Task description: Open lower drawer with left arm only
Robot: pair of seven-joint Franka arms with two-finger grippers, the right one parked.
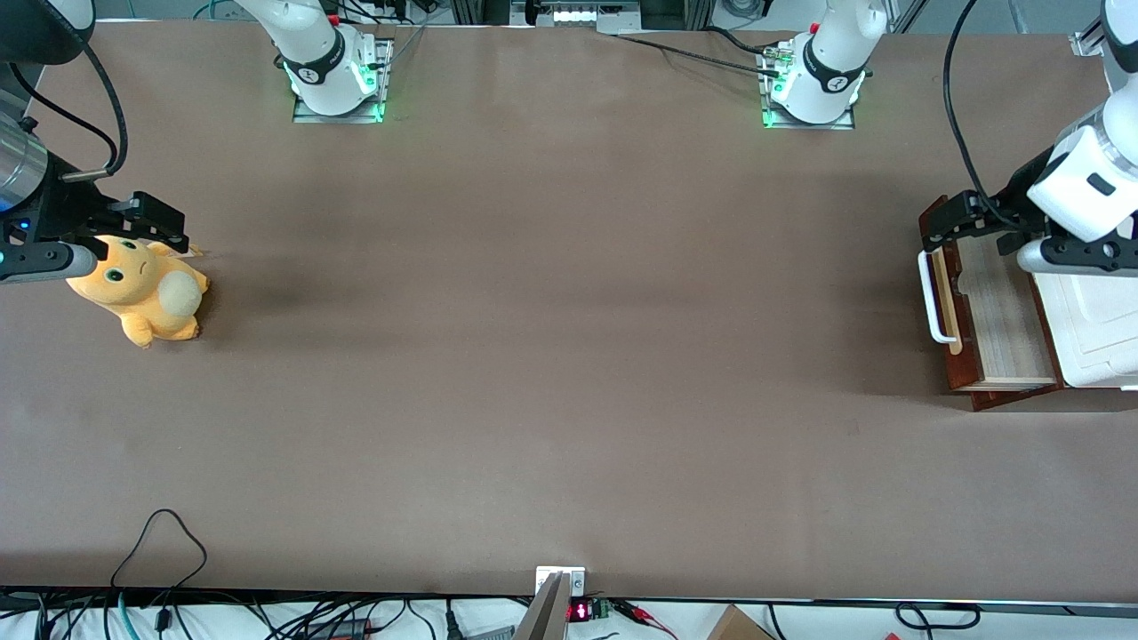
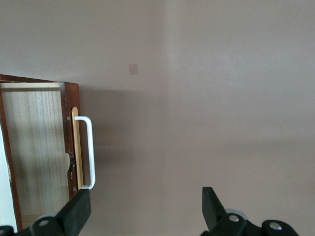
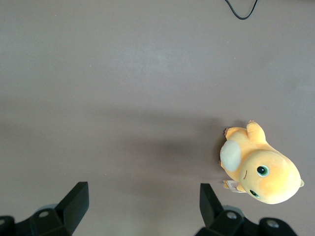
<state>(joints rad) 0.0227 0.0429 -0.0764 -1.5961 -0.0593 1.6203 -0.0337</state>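
Observation:
The lower drawer (image 1: pixel 1000 302) is pulled out at the working arm's end of the table, with its pale wood inside showing. Its white bar handle (image 1: pixel 933 298) sits on the dark reddish-brown front. The left arm (image 1: pixel 1080 191) reaches over it. The gripper (image 1: pixel 947 222) hangs above the corner of the drawer front that is farther from the front camera. In the left wrist view the gripper (image 2: pixel 145 196) is open wide and empty. One of its fingers (image 2: pixel 78 209) lies beside the end of the handle (image 2: pixel 88 152), apart from it. The drawer's inside (image 2: pixel 34 147) shows there too.
A white box (image 1: pixel 1102 329) stands over the drawer's back part. An orange plush toy (image 1: pixel 142 298) lies under the parked arm, and also shows in the right wrist view (image 3: pixel 261 169). A black cable (image 1: pixel 160 533) loops near the table's front edge.

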